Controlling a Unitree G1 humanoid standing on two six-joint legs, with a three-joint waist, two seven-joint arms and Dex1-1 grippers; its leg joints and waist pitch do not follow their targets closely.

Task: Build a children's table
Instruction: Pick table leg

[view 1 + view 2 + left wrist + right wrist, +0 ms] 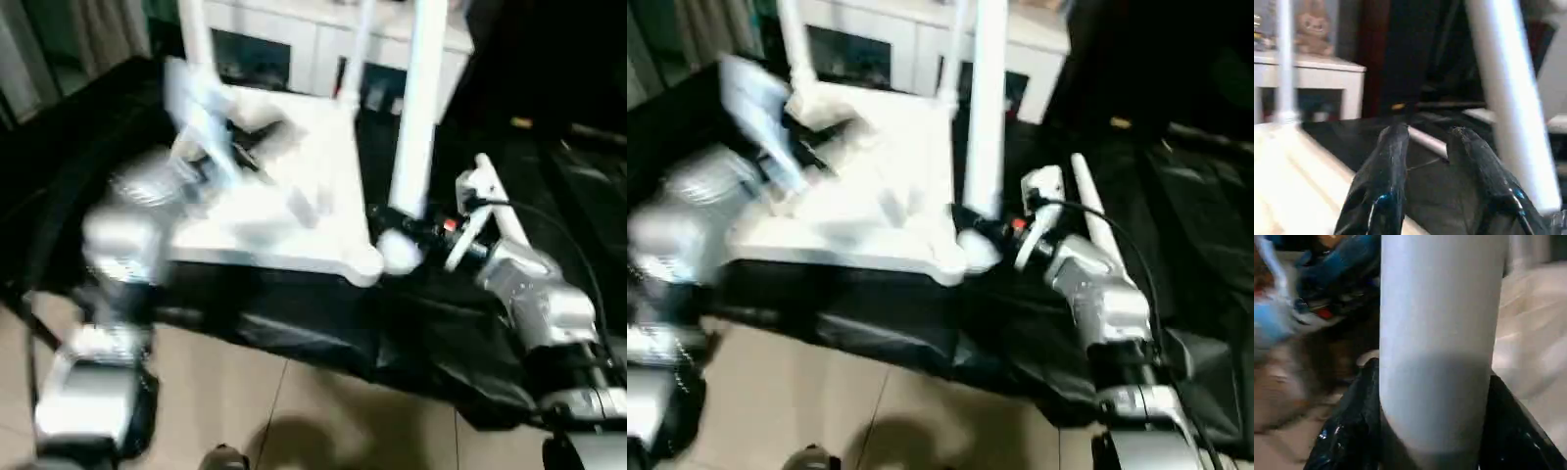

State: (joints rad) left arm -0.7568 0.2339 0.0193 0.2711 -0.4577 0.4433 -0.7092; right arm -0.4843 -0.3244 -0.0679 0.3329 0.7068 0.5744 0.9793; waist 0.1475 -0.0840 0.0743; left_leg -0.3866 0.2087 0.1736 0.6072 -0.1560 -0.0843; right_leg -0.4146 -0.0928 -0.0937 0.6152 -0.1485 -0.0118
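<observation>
The children's table (294,230) lies upside down on the black-covered work table, its white ribbed underside facing up. A thick white leg (416,108) is held upright beside the near right corner. My right gripper (407,233) is shut on the base of that leg (1442,333), one black finger on each side. Two thinner-looking legs (361,49) rise from the far corners. My left gripper (240,147) hovers over the underside near the far left. Its fingers (1391,161) are apart with nothing between them. Another white leg (502,211) lies loose on the black cover behind my right forearm.
A white cabinet with glass doors (284,39) stands behind the work table. The black cover (411,333) hangs over the table's front edge, with tiled floor (245,392) below. A plush toy (1312,29) sits on a white shelf.
</observation>
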